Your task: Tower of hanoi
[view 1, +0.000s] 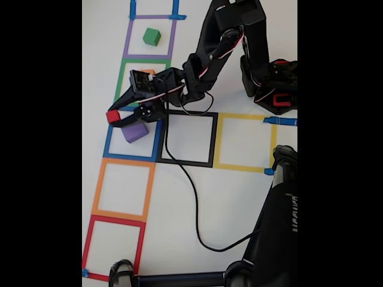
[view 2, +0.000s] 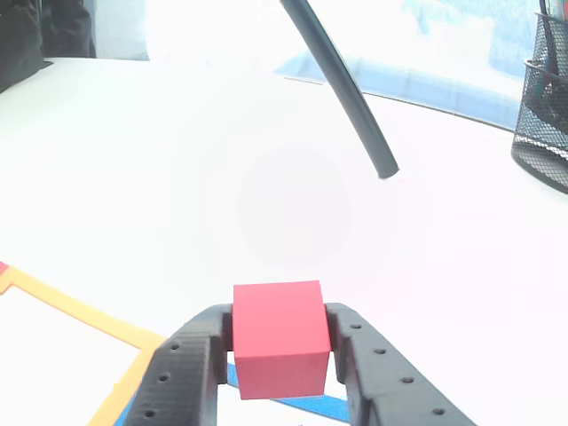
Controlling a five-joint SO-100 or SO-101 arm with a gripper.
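Cubes on show in the fixed view number four: one red cube (view 1: 112, 116), smallest of the lot, one purple cube (view 1: 135, 131) and one green cube (view 1: 152, 37), plus a sliver of an orange cube (view 1: 148, 72) peeking out behind the arm. The gripper (view 1: 116, 117) is clamped on the red cube at the left edge of the blue tape square (view 1: 108, 142), and the other view shows its plain matte faces pinched between both black fingers (view 2: 182, 373). Purple sits inside that blue square just beside the gripper, green sits alone in the purple tape square (view 1: 127, 37) at the top, and orange lies in the green tape square (view 1: 122, 75).
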